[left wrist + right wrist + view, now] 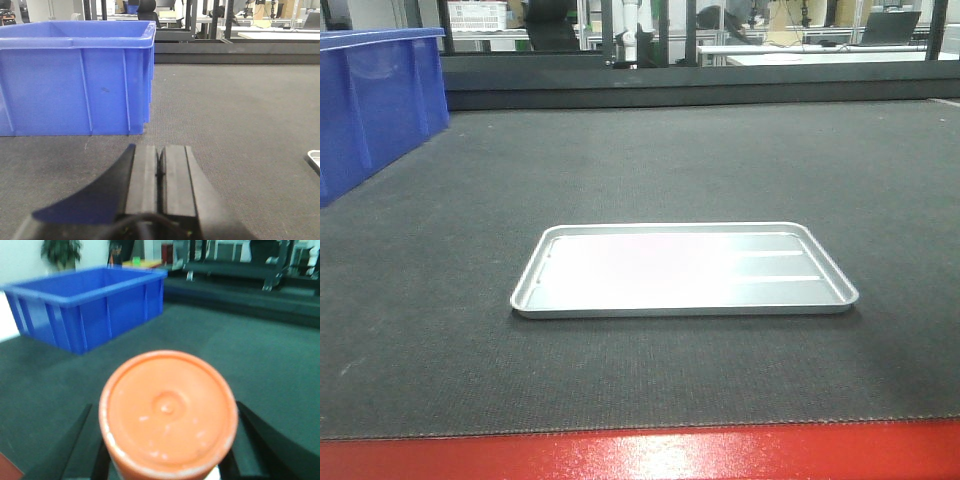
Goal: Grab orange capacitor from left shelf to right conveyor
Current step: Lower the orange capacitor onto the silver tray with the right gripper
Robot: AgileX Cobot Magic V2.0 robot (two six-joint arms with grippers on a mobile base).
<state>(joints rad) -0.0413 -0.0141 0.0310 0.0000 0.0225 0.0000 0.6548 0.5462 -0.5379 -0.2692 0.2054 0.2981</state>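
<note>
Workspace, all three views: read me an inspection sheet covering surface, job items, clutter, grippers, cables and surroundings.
Surface: right conveyor, a dark textured belt with a red front edge.
Job's things: orange capacitor seen from its flat top, held between the right gripper's fingers above the belt; left shelf not in view.
Clutter: silver tray lying flat on the belt; blue bin standing on the belt at its left side.
Grippers: left gripper shut, jaws pressed together, holding nothing; right gripper shut on the capacitor.
Cables: one dark cable looped at the left gripper's base.
Surroundings: desks and metal frames behind the belt; potted plant, blurred.
</note>
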